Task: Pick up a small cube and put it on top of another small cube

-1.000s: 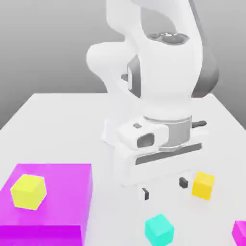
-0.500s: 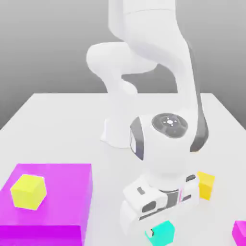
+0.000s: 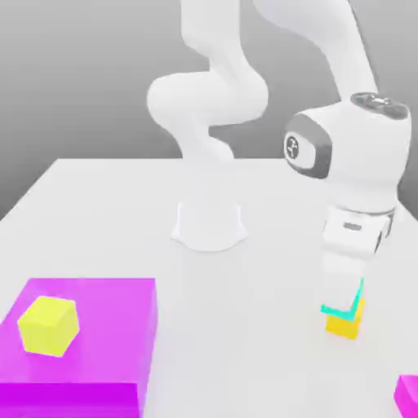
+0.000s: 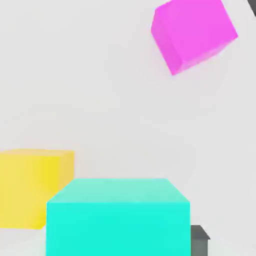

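One teal cube (image 4: 118, 227) is gripped in my pincer (image 3: 342, 306), its fingers closed on the sides. From the exterior view, the orange-yellow cube (image 3: 344, 326) sits just below the pincer and the cube I'm holding, partly hidden by them. Out beyond the pincer, well apart from it, I see a magenta cube (image 4: 194, 31) on the white table (image 3: 245, 351).
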`<state>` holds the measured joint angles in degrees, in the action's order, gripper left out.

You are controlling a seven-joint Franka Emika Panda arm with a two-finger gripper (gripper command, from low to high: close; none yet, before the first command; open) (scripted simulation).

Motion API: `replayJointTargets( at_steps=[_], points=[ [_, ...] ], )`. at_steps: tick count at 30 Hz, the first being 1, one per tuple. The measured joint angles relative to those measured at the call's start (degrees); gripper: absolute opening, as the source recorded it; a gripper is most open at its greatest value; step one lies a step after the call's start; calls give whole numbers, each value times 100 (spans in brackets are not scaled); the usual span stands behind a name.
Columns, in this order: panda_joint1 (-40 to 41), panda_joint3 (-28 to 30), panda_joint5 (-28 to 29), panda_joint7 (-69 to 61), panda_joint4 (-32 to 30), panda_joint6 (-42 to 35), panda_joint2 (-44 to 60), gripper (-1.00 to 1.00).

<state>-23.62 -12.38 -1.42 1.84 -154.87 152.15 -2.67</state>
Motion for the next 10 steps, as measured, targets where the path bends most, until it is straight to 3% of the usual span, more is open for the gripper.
replayJointTargets(
  at_steps=[3, 7, 8, 10],
  points=[
    [-207, -34, -13, -426, -217, 191, -28, -100],
    [-228, 81, 447, -154, -220, 930, 730, -100],
    [-257, 133, 558, -76, -215, 1077, 883, 100],
    [-257, 133, 558, -76, -215, 1077, 883, 100]
  ],
)
